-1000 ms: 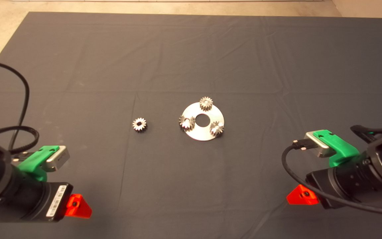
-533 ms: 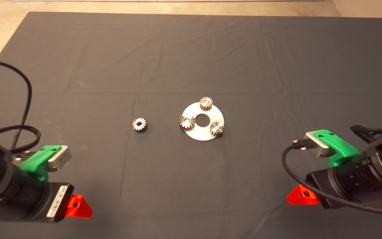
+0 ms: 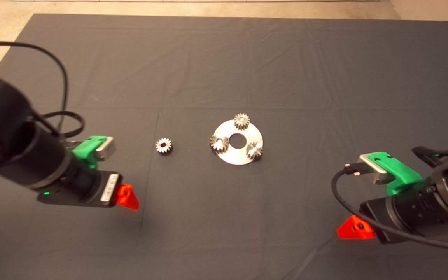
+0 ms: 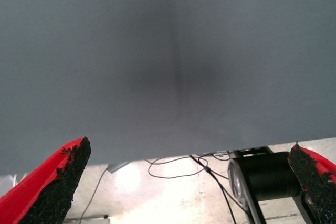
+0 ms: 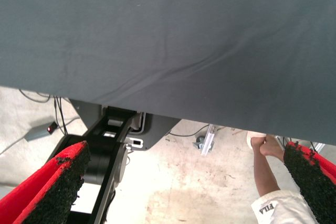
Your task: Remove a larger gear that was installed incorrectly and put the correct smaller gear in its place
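Centrally, larger gear (image 3: pixel 219 143) sat on round plate (image 3: pixel 243 153) beside two other gears. Smaller gear (image 3: pixel 163 146) lay loose on worktop (image 3: pixel 224 58), left of plate. Left claw (image 3: pixel 127 197) near it, spread wide, empty. Right claw (image 3: pixel 354 229) parked lower right, wide open, empty.

My arms are black cylinders trailing black cables. Each gripper wears a green mount, red fingers (image 4: pixel 58 182) and gritty black pads.
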